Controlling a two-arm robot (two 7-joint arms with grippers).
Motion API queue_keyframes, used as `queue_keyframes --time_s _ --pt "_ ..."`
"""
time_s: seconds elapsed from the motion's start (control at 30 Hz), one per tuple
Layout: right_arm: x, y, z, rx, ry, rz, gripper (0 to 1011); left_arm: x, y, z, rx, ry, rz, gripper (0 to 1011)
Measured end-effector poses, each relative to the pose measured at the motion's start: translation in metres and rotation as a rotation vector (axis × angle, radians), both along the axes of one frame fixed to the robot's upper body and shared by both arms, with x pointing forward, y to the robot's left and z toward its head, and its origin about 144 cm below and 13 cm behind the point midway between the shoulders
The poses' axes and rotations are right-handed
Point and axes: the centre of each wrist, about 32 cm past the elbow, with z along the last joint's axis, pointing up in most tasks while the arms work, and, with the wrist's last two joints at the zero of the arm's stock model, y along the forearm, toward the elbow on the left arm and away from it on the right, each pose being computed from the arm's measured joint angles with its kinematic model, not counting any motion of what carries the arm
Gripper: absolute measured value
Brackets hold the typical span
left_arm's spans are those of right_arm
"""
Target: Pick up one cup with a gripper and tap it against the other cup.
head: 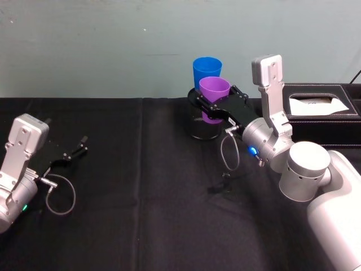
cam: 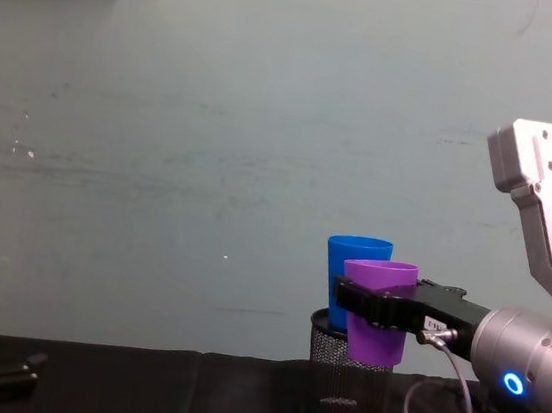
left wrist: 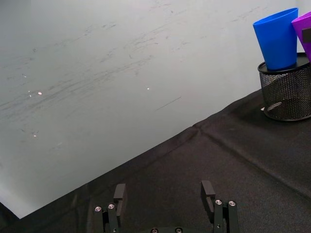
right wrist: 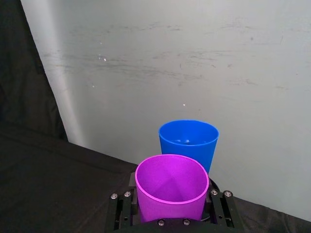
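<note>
Purple tapered plastic tumbler (cam: 381, 278) is found clamped around its middle by the right claw (cam: 376, 307), a black two-fingered unit on a silver-grey arm with a lit blue ring. One finger is set on each side of the wall. The tumbler is held upright, mouth upward, clear of the black-clothed tabletop (head: 141, 186). It hangs on the robot's side of a black mesh pen holder (cam: 338, 401).

The bright blue tapered plastic tumbler (head: 206, 69) is seated upright on top of that upturned holder, with its rim standing higher than the purple rim. In the right wrist view the blue tumbler (right wrist: 188, 138) is seen directly behind the purple one (right wrist: 170, 189). The two are just beside each other. Whether their walls are touching cannot be told.

The pick-up is judged complete, and the tap is judged to be the step in hand. A short, light advance away from the robot is called for, so that purple wall is brought against blue wall. Care is advised, since the blue tumbler appears only loosely seated and could be rocked or tipped by a hard knock. The lower body of the purple tumbler should be kept off the holder's rim.

The purple tumbler is noted as smooth and opaque, with a wide rim. Nothing is seen inside it, and no squeezing out of shape is seen at the grip.

The left claw (head: 76, 151) is recorded with fingers apart, idle low over the tabletop at the robot's left, well apart from both tumblers.
</note>
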Motion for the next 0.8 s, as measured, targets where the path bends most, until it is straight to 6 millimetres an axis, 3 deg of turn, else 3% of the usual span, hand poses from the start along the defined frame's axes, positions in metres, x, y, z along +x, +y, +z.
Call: queue_keyframes --time_s 0.8 --pt "0.0 0.0 0.0 0.0 0.0 0.0 724 0.0 0.0 0.0 0.0 0.0 0.0 1000"
